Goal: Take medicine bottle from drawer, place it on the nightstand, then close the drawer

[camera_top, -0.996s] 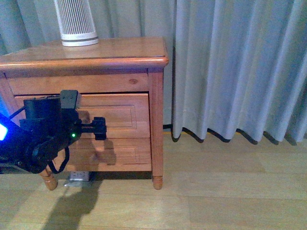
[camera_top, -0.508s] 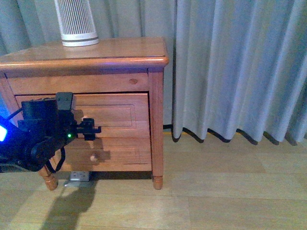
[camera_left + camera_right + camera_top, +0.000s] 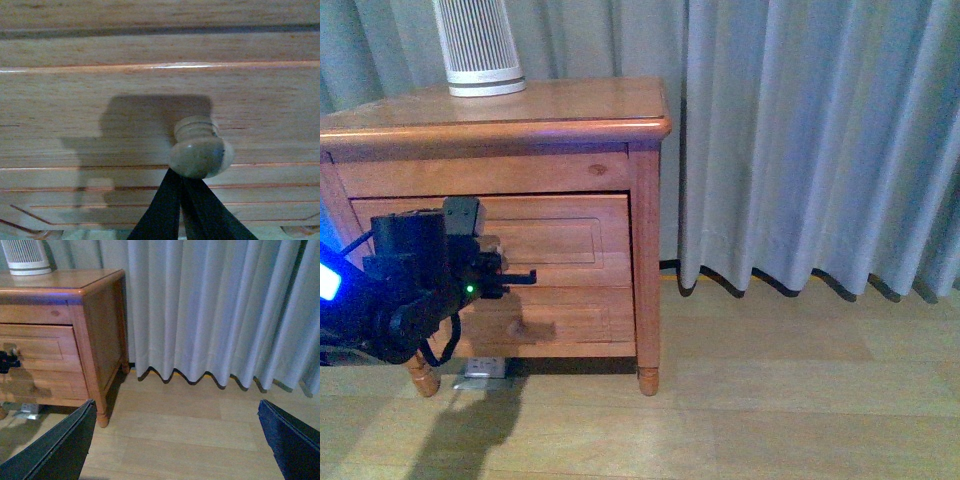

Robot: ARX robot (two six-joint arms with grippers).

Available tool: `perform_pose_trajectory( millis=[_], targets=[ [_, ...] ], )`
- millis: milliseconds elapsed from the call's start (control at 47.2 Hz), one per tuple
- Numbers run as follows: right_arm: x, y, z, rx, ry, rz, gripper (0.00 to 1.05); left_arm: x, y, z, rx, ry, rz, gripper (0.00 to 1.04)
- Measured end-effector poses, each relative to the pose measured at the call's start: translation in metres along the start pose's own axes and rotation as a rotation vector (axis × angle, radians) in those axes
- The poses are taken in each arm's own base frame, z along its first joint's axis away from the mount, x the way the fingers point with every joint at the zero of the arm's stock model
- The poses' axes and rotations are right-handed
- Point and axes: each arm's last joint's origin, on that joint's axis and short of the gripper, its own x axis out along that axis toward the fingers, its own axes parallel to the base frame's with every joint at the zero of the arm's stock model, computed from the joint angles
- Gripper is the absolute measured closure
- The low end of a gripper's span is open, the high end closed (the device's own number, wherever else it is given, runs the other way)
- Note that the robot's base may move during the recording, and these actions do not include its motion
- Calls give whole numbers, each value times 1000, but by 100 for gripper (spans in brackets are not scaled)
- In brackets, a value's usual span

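The nightstand (image 3: 560, 105) stands at the left, and it also shows in the right wrist view (image 3: 97, 320). Its upper drawer (image 3: 565, 235) looks pushed in. My left gripper (image 3: 526, 277) is shut, low in front of that drawer front. In the left wrist view its shut fingertips (image 3: 186, 184) sit just under a round wooden knob (image 3: 201, 152) and do not clasp it. My right gripper (image 3: 172, 450) is open and empty over bare floor, to the right of the nightstand. The medicine bottle is out of view.
A tall white ribbed device (image 3: 478, 45) stands on the nightstand top at the back left. The lower drawer's knob (image 3: 517, 328) shows below my left gripper. Grey curtains (image 3: 820, 140) hang to the right. A pale object (image 3: 485, 370) lies on the wooden floor (image 3: 770, 410) under the nightstand.
My left gripper drew back to the left, then settled a little lower against the drawer front, and its tip now looks thinner. The drawers and the device have not moved.
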Motion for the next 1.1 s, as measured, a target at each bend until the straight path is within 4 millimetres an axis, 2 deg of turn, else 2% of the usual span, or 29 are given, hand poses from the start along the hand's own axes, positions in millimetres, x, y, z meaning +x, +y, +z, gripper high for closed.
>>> perform_pose_trajectory(
  millis=[64, 233, 445, 657, 1102],
  targets=[
    [0, 0, 0, 0, 0, 0, 7, 0, 1, 0, 2, 0, 4, 96],
    [0, 0, 0, 0, 0, 0, 7, -3, 2, 4, 13, 2, -2, 59],
    [0, 0, 0, 0, 0, 0, 7, -7, 2, 22, 14, -30, -8, 32],
    [0, 0, 0, 0, 0, 0, 7, -8, 1, 24, 11, -34, -7, 5],
    [0, 0, 0, 0, 0, 0, 7, -11, 1, 21, 10, -19, -23, 7]
  ],
)
